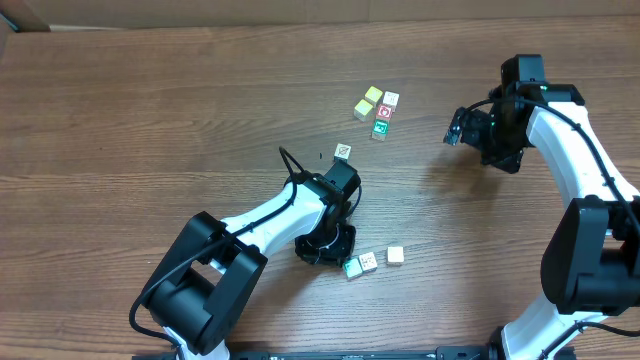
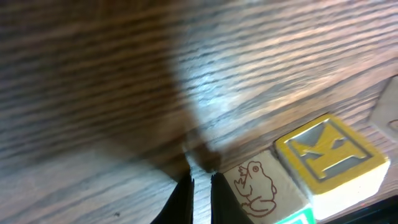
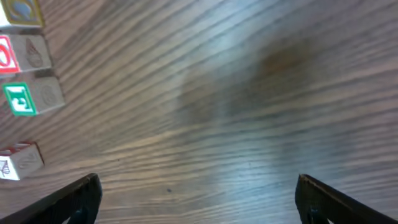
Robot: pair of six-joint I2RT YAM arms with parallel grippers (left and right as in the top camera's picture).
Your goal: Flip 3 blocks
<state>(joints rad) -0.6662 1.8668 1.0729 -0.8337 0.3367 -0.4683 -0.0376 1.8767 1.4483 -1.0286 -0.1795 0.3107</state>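
**Overhead.**
- Blocks, upper group [image 1: 381,113]: small printed cubes packed edge to edge on the tabletop [image 1: 150,120], toward the far side. It includes two yellow-topped cubes [image 1: 368,101].
- Slash block [image 1: 343,152]: stands alone between the upper group and the left arm.
- Lower trio [image 1: 372,262]: green-topped and white cubes touch, with a tan one just beside them.
- Left end effector [image 1: 325,248]: low over the tabletop, just beside the green-topped cube.
- Right end effector [image 1: 455,130]: near the upper group, apart from it.

**Left wrist.**
- Left end effector [image 2: 200,179]: fingers pressed together, nothing between them, tips at the wood.
- Frog block [image 2: 255,185]: immediately right of the tips; contact cannot be told.
- K block [image 2: 333,155]: yellow print, close against the frog block.

**Right wrist.**
- Right end effector [image 3: 198,186]: fingers spread wide and empty over bare wood.
- Red-print block [image 3: 22,53] and green-print block [image 3: 31,96]: side by side along the left edge, well clear of the fingers.
- A further cube [image 3: 18,162] lies below them.

**Handling, judged.**
- The cubes look light, rigid and unbreakable. Their smooth painted faces could slip or skid under a sideways push.
- The best hold is on two opposite side faces at mid-height, then a roll over one bottom edge.
- Touching neighbours leave no finger room. The slash block offers free sides, while packed cubes likely need nudging apart first.
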